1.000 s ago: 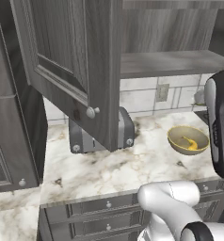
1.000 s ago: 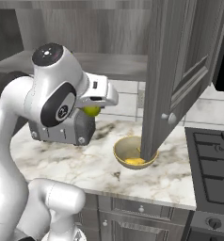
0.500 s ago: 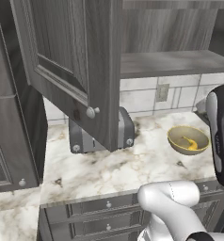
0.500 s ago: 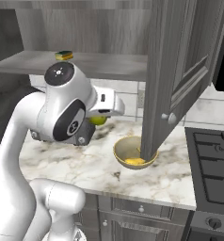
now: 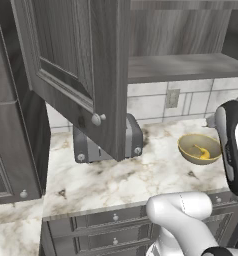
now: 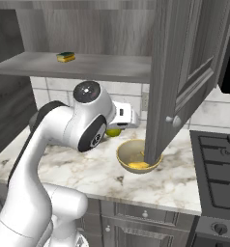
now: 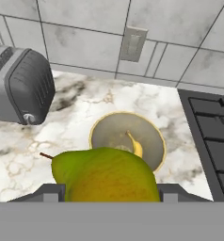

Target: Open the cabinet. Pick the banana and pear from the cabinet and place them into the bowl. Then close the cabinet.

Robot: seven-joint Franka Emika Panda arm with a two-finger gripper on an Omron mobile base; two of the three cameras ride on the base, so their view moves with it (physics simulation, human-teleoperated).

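The yellow-green pear [image 7: 109, 174] sits between my fingers, with my gripper [image 7: 109, 194] shut on it. In the right base view the pear [image 6: 113, 131] and gripper [image 6: 114, 129] hang above the counter, just left of the tan bowl [image 6: 124, 153]. From the hand, the bowl [image 7: 104, 136] lies ahead and below, and the banana [image 7: 135, 147] rests inside it. The banana [image 5: 204, 152] also shows in the bowl [image 5: 188, 147] from the left. The cabinet stands open, its doors [image 5: 76, 60] [image 6: 184, 72] swung out and its grey shelf [image 6: 88, 65] exposed.
A grey toaster [image 5: 108, 142] [image 7: 20, 87] stands on the marble counter left of the bowl. The open right door's lower corner hangs over the bowl. A yellow-green sponge [image 6: 65, 57] lies on the shelf. The black stove [image 6: 218, 169] is to the right.
My arm has swung down and rightward, carrying the pear closer to the bowl. The grip has stayed the same.
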